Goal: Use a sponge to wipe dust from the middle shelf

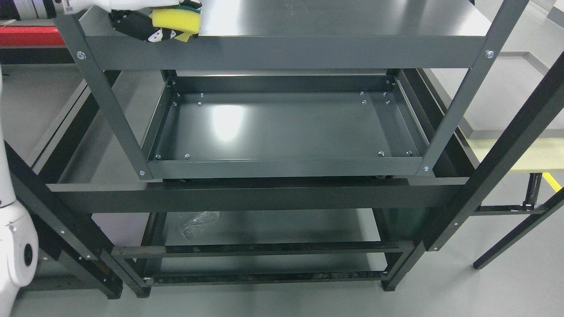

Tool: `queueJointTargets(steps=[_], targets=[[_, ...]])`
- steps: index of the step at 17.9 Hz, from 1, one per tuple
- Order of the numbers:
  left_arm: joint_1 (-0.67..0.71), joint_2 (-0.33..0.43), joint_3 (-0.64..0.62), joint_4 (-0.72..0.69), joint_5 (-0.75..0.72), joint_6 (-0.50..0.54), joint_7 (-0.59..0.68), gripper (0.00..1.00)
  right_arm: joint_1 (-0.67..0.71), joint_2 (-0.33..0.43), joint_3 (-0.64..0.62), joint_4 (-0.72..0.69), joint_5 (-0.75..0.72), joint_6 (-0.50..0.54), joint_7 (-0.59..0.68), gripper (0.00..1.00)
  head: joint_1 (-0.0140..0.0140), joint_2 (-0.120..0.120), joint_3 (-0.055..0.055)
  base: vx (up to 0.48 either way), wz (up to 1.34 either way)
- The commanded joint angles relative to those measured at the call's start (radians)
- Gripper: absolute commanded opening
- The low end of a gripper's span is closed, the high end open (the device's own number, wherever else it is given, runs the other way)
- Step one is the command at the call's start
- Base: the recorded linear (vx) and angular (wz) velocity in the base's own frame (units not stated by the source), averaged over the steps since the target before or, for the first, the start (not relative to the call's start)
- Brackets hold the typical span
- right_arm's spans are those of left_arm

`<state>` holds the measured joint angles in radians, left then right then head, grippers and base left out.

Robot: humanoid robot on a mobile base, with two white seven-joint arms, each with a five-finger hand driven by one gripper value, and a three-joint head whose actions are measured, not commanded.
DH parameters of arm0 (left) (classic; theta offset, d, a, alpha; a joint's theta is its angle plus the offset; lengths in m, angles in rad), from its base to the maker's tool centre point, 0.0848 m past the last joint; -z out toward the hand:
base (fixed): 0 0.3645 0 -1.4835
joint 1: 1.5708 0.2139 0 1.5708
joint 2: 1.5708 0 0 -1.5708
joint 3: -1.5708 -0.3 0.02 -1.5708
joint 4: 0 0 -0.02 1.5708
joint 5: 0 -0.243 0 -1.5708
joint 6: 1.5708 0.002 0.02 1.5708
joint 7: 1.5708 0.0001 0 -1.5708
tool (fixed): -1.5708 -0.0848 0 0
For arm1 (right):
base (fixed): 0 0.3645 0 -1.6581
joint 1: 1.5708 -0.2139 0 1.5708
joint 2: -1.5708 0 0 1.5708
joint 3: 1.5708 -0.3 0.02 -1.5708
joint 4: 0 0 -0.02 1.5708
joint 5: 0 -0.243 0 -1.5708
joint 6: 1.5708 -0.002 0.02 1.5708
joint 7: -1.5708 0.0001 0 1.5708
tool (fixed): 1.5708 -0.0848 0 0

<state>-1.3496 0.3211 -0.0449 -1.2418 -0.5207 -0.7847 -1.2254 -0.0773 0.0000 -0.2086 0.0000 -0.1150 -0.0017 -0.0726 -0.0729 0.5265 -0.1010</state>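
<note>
Left hand (145,26) at top shelf (335,22) near-left corner, fingers grasping sponge (176,21); middle shelf (286,127) below.

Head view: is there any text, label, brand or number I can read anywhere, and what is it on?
No readable text anywhere in this view.
White tag at the top left edge: dark marks, too small and cropped to read.
Sponge in the hand on the top shelf: no print visible.
Shelf frames and trays: plain grey metal, only screws.
</note>
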Motion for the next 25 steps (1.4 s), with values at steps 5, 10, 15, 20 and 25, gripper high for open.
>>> queueJointTargets(steps=[5, 10, 15, 20, 25], targets=[[-0.167, -0.304, -0.013, 0.33, -0.219, -0.001, 0.047, 0.02, 0.001, -0.017, 0.0, -0.017, 0.0, 0.072, 0.001, 1.0, 0.0, 0.0, 0.0, 0.0, 0.0], [-0.246, -0.304, -0.352, 0.429, -0.069, 0.046, 0.291, 0.04, 0.001, -0.017, 0.0, -0.017, 0.0, 0.072, 0.001, 1.0, 0.0, 0.0, 0.0, -0.003, 0.0], [-0.342, -0.304, -0.72, 0.391, 0.149, 0.362, 0.38, 0.04, 0.001, -0.017, 0.0, -0.017, 0.0, 0.072, 0.001, 1.0, 0.0, 0.0, 0.0, 0.0, 0.0], [-0.341, -0.304, -0.875, 0.358, 0.154, 0.397, 0.38, 0.06, 0.001, -0.017, 0.0, -0.017, 0.0, 0.072, 0.001, 1.0, 0.0, 0.0, 0.0, 0.0, 0.0], [-0.341, -0.304, -0.935, 0.311, 0.15, 0.394, 0.383, 0.06, -0.001, -0.017, 0.0, -0.017, 0.0, 0.072, 0.001, 1.0, 0.0, 0.0, 0.0, 0.0, 0.0]])
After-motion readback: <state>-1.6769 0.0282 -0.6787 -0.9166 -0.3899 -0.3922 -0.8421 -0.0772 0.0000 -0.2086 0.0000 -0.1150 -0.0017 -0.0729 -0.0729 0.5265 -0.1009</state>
